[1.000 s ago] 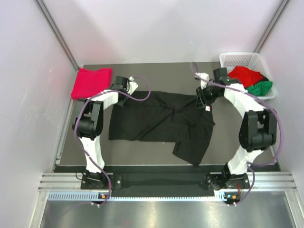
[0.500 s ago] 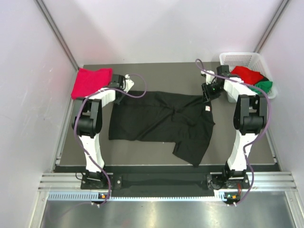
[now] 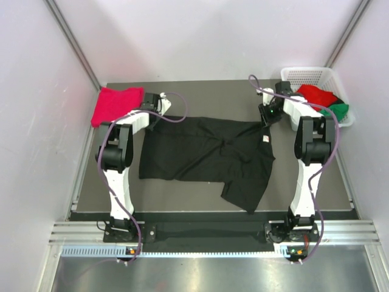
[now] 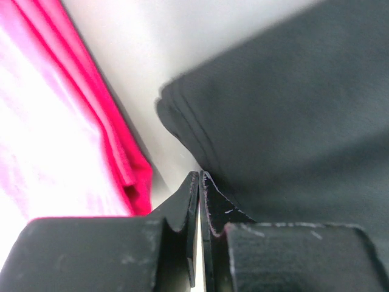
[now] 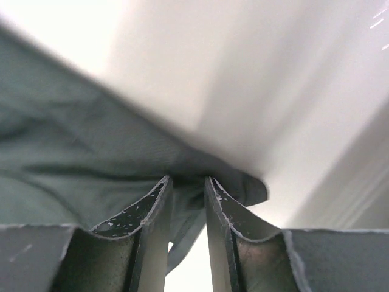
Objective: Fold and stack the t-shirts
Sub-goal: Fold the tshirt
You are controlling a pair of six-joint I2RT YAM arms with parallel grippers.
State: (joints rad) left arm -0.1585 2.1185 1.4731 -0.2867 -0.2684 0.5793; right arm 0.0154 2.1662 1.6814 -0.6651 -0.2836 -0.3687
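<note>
A black t-shirt [image 3: 206, 152] lies spread across the dark mat, its small white tag [image 3: 265, 139] near the far right corner. My left gripper [image 3: 158, 114] is at its far left corner. In the left wrist view the gripper [image 4: 199, 176] is shut, its tips pinching the hem of the black t-shirt [image 4: 292, 109]. The folded crimson-pink t-shirt [image 3: 115, 104] [image 4: 61, 121] lies just to its left. My right gripper [image 3: 265, 117] is at the far right corner. Its jaws [image 5: 188, 182] stand apart, with a fold of the black t-shirt [image 5: 91, 146] between them.
A white mesh basket [image 3: 310, 75] at the far right holds a red t-shirt [image 3: 315, 95] and a green t-shirt [image 3: 335, 111]. White walls close in the mat on three sides. The arm bases stand at the near edge.
The right arm has drawn in, carrying its gripper up to the shirt's far right corner, and its jaws have narrowed. The left gripper has crept slightly left and stayed shut.
</note>
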